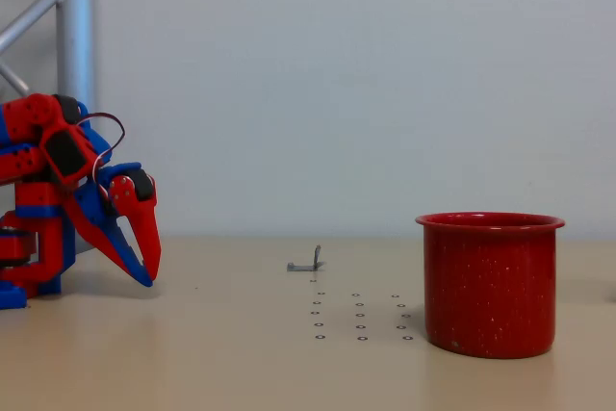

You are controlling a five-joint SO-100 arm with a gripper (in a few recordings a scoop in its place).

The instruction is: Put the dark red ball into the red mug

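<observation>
The red mug [489, 286] stands upright on the table at the right, its inside hidden from this low side view. The dark red ball is out of view. The red-and-blue arm is folded at the far left. Its gripper [149, 276] points down at the tabletop, far to the left of the mug. The red finger [144, 228] and the blue finger [104, 241] meet at their tips, with nothing between them.
A small grey metal piece [306, 264] sits on the table between the arm and the mug. Rows of small holes [359, 315] mark the tabletop left of the mug. A metal truss [67, 26] rises behind the arm.
</observation>
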